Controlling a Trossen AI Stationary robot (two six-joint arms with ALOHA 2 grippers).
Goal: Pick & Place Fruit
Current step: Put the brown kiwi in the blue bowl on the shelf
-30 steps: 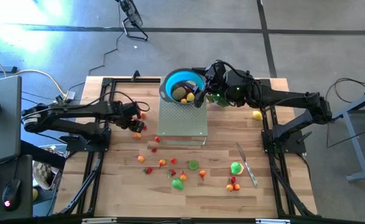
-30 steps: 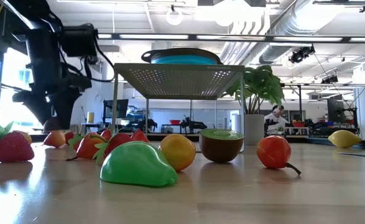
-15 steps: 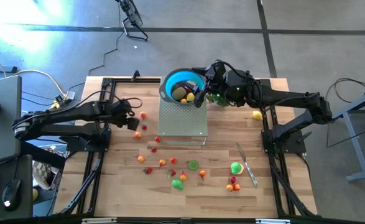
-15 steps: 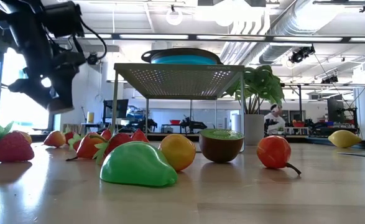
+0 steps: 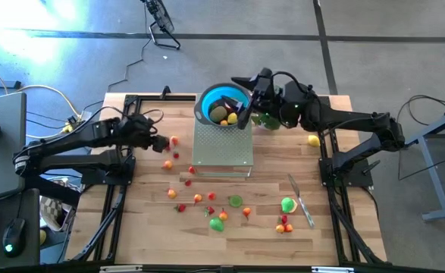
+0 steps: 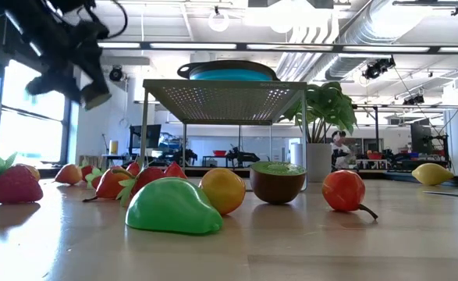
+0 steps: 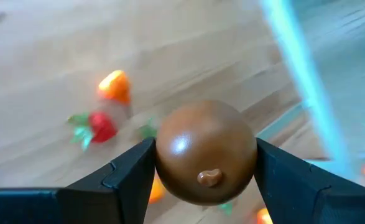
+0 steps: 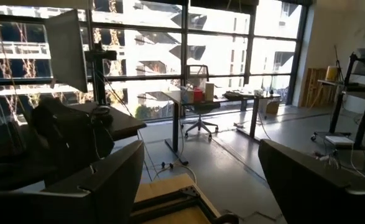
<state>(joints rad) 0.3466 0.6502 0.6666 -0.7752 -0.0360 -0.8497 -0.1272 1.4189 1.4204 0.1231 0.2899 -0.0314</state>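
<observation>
Nearest the low camera: a green pear-like toy (image 6: 172, 208), a yellow-orange ball fruit (image 6: 223, 190), a halved kiwi (image 6: 278, 181), a red fruit with a stem (image 6: 344, 190), strawberries (image 6: 10, 183) off to one side, a lemon (image 6: 432, 173) farther along. All resting loose on the desk (image 5: 146, 227). Probably hollow plastic or foam: light, stiff, smooth-skinned, liable to roll or squirt out of a pinch unless taken across the widest part; leaf caps and stems poor places to hold.

Farther back, left hand (image 5: 155, 141) raised above the desk beside the scattered fruit, clamped on a round brown fruit (image 7: 205, 152), fingers (image 7: 129, 175) pressed on opposite flanks at its broad middle. Good purchase, though a glossy skin may slip under a quick swing.

Beyond, a perforated metal stand (image 5: 222, 144) with a blue bowl (image 5: 216, 98) at its far edge, several fruits already inside. Right hand (image 5: 246, 85) hovering at the bowl's rim, fingers spread apart and carrying nothing. Leafy plant (image 6: 322, 109) behind.

No brand, label or legible writing visible anywhere.
</observation>
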